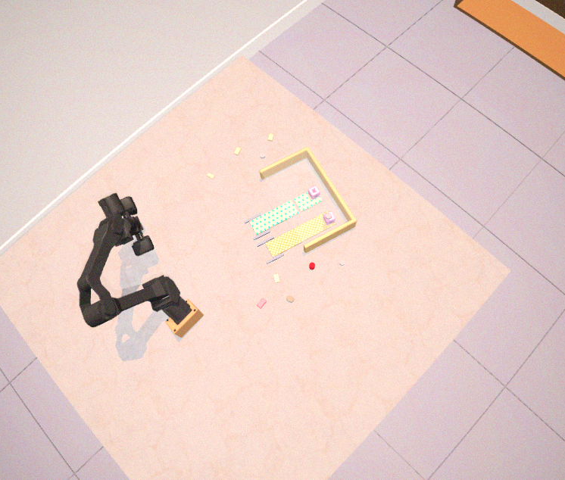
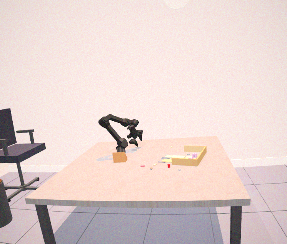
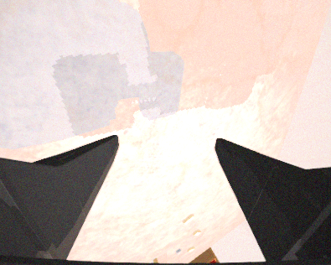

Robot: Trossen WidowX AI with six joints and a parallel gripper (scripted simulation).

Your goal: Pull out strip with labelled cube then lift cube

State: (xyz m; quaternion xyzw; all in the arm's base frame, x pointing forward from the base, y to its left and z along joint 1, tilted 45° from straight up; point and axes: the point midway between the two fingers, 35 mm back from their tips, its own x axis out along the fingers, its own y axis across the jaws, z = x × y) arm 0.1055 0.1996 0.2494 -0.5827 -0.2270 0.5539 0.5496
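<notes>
Black arm stands at nine o'clock on the desk, folded over its tan base. Its pincer hangs released above bare desk, jaws wide apart with nothing between them, well apart from the strips. Toward three o'clock lie two strips inside a U-shaped wooden frame, side by side. A green strip with a break across it carries one pink cube at its far end. Just beside it at five o'clock, a yellow strip, unbroken, carries the other cube; I cannot tell which is labelled. Small bits lie scattered around, among them a red piece.
</notes>
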